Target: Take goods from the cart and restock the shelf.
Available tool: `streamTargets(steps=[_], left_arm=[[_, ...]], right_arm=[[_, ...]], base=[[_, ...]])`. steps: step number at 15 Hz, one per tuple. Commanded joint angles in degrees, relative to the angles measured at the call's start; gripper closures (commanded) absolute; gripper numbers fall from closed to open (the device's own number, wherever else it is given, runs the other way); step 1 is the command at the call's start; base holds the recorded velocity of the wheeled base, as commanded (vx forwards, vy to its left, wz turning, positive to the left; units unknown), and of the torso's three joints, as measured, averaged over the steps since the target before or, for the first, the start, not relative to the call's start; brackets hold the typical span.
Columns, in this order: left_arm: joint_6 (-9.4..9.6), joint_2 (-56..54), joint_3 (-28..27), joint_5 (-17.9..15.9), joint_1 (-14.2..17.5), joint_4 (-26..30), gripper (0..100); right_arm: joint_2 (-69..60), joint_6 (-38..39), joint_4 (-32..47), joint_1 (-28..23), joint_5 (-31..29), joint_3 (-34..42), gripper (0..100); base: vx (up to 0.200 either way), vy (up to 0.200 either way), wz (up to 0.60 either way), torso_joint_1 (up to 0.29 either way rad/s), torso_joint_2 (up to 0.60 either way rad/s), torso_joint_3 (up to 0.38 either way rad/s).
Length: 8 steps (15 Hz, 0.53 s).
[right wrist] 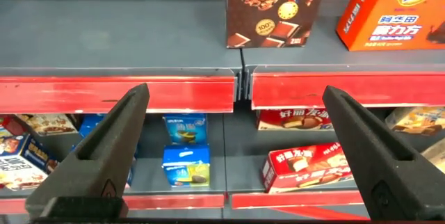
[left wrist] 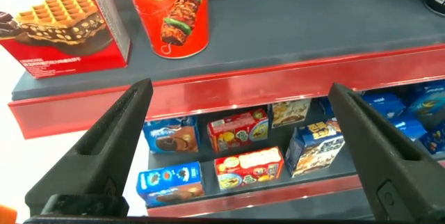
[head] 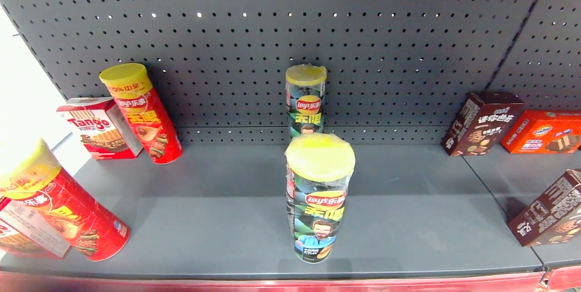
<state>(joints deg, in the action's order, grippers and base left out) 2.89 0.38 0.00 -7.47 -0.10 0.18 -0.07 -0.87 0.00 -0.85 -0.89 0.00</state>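
Hovering with your left gripper [left wrist: 240, 92] and right gripper [right wrist: 236, 90] both spread wide and empty, you risk clipping the red can [left wrist: 170, 15] just ahead of the left one or the brown box [right wrist: 274, 8] ahead of the right, toppling either off the edge of the shelf [left wrist: 278, 60].

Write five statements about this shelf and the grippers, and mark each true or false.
1. The front dark chip can with a yellow lid stands directly before the rear dark chip can on the grey metal shelf. True.
2. The left gripper holds a can. False: it is open and empty.
3. The back-left red cylindrical can with a yellow lid is beside the red-and-white wafer box. True.
4. The right gripper is shut. False: it is open.
5. The orange cardboard box sits at the left end. False: it is on the right.
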Motion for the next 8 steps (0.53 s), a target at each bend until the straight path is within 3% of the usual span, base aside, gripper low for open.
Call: streamTargets(steps=[1,8], left_arm=[[0.01,-0.03,0.0,0.0,0.01,-0.01,0],[0.01,-0.03,0.0,0.0,0.01,-0.01,0]], right_arm=[[0.07,-0.01,0.0,-0.03,0.01,0.0,0],[0.07,0.07,0.0,-0.03,-0.08,0.0,0]], base=[[0.0,0.0,0.0,0.0,0.0,0.0],[0.0,0.0,0.0,0.0,0.0,0.0]])
